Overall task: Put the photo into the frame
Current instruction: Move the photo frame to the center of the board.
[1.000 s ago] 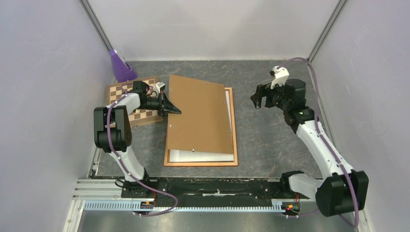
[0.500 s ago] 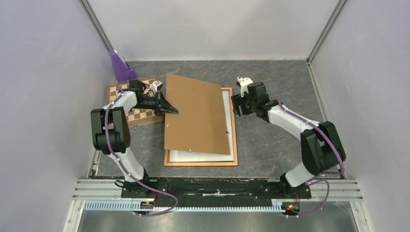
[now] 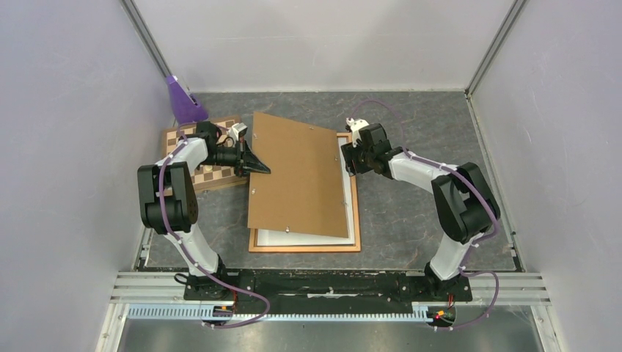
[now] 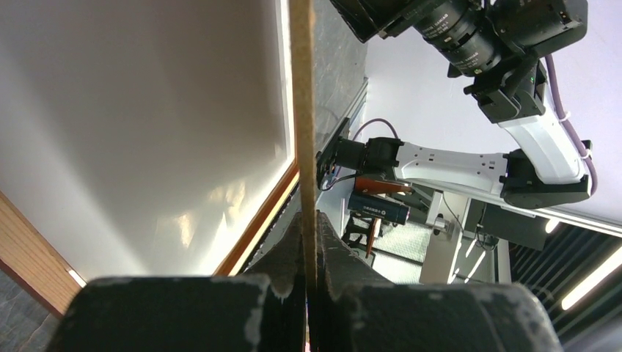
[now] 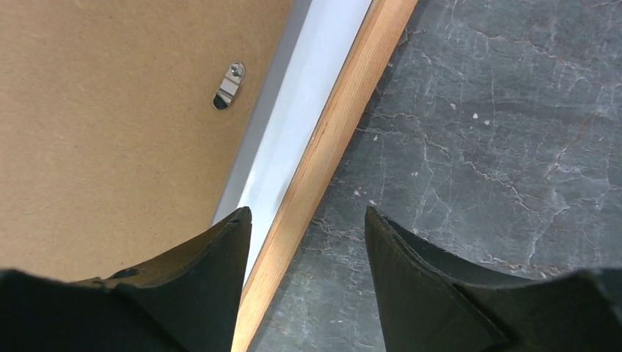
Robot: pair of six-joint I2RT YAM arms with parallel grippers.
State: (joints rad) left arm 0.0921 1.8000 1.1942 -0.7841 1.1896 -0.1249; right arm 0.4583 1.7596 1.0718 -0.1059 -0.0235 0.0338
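The left gripper (image 4: 308,220) is closed tight on the thin edge of a brown board (image 4: 301,110). Its two black jaws pinch the board from both sides. Just under the held edge is the white back of the photo (image 4: 147,110). At the photo's edge runs the orange wood of the frame (image 4: 257,227).

The right gripper (image 5: 306,216) has its jaws apart and holds nothing. One rail of the frame (image 5: 345,125) runs through the gap between them, lower down. I cannot tell if the jaws touch it. Next to the rail, on the inner side, is a strip of the white photo (image 5: 293,117). Past that is the brown board (image 5: 110,110) with a small metal clip (image 5: 229,86) on it. On the outer side is the bare grey table (image 5: 499,132).

From above, the left gripper (image 3: 253,163) and the right gripper (image 3: 350,163) are on opposite sides of the board (image 3: 301,176). The board sits crooked over the frame (image 3: 357,213). The photo (image 3: 308,236) lies inside the frame, white side up, mostly covered. Behind the left gripper is a chessboard (image 3: 176,138).
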